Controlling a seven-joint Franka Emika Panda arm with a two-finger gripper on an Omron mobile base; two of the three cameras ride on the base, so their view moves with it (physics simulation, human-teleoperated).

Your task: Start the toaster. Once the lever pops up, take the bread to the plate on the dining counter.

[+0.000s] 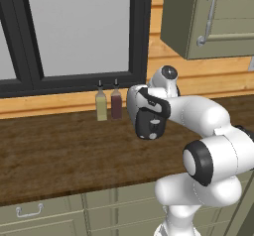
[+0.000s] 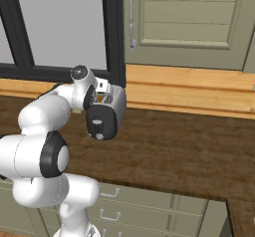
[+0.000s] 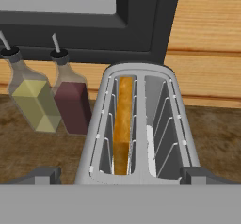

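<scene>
From both base cameras the arm hides part of the rounded silver-grey toaster [image 2: 110, 110]. The claw [image 3: 120, 175] hangs spread wide above the slots, gripping nothing. The tan bread slice [image 3: 123, 124] stands in the left slot, near the dark wood worktop's [image 2: 174, 151] back edge.

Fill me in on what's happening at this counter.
A white robot arm is reaching over the toaster on the wooden worktop, by the window. Its gripper is open just above the toaster's near end, holding nothing. A slice of bread stands in the left slot; the right slot looks empty. Two small bottles, one yellowish and one dark red, stand beside the toaster. The bread is not yet out.
</scene>
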